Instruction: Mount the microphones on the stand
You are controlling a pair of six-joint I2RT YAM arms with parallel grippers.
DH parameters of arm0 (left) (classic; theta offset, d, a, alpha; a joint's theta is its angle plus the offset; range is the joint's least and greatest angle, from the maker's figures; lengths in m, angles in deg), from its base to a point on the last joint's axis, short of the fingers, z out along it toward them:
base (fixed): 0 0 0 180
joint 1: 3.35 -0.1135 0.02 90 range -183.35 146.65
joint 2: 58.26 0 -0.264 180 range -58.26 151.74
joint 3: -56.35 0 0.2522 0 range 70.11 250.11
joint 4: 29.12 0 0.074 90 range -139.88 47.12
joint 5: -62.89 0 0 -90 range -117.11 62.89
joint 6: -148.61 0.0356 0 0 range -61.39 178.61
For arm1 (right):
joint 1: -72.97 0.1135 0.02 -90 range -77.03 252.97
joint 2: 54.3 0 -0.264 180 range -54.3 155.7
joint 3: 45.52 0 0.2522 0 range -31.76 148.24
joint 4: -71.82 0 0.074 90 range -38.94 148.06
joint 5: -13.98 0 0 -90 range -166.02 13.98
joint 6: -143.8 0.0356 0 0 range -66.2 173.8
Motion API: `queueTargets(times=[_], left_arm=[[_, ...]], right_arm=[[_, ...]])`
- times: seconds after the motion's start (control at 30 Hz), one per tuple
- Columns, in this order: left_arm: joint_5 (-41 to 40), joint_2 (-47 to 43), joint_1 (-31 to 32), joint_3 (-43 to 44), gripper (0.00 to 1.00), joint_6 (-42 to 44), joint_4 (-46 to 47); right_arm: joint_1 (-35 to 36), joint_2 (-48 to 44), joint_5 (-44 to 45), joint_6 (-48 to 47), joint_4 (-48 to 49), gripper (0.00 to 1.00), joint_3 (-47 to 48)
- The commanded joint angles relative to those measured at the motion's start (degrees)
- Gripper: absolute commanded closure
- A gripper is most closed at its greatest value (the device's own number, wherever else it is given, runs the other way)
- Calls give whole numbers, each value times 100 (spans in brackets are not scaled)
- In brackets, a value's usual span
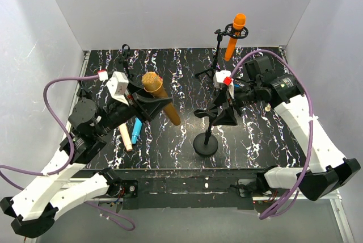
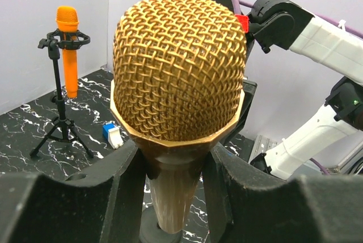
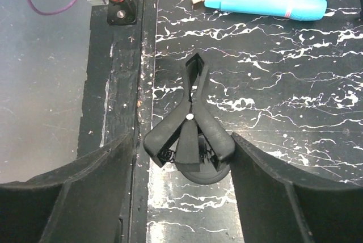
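Orange microphone (image 1: 235,36) clipped in tripod stand (image 1: 218,55) behind round-base stand (image 1: 205,142). Left gripper (image 1: 150,107) clamps gold microphone (image 1: 160,98) left of it; right gripper (image 1: 218,113) spread, straddling its clip (image 3: 190,124).

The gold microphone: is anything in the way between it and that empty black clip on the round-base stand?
Nothing visible. Only bare table lies between the gold microphone and the clip. The right arm's fingers flank the clip without blocking it.

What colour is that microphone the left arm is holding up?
The microphone is gold-bronze with a woven mesh head; the left wrist view shows it best.
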Motion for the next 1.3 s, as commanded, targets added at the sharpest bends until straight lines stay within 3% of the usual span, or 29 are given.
queueTargets(times=[0.0, 0.07, 0.2, 0.3, 0.63, 0.93, 1.27], left_arm=[[79, 105, -17, -101, 100, -44, 294], [96, 184, -17, -119, 100, -18, 330], [193, 403, -17, -119, 100, 78, 365], [342, 588, -17, -136, 100, 201, 391], [1045, 1414, -8, -391, 100, 88, 1217], [1283, 1827, 53, -1084, 100, -254, 2736], [958, 1898, 220, -1780, 100, -747, 4205]], right_arm=[[50, -53, -170, 18, 86, 30, 139], [59, -71, -179, -8, 77, 40, 130], [59, -115, -144, -70, 68, 79, 95], [59, -150, -91, -70, 77, 93, 60], [59, -159, -135, 62, 147, 99, -20], [59, -176, -249, 149, 244, 99, -143], [50, -185, -223, 334, 428, 99, -318]])
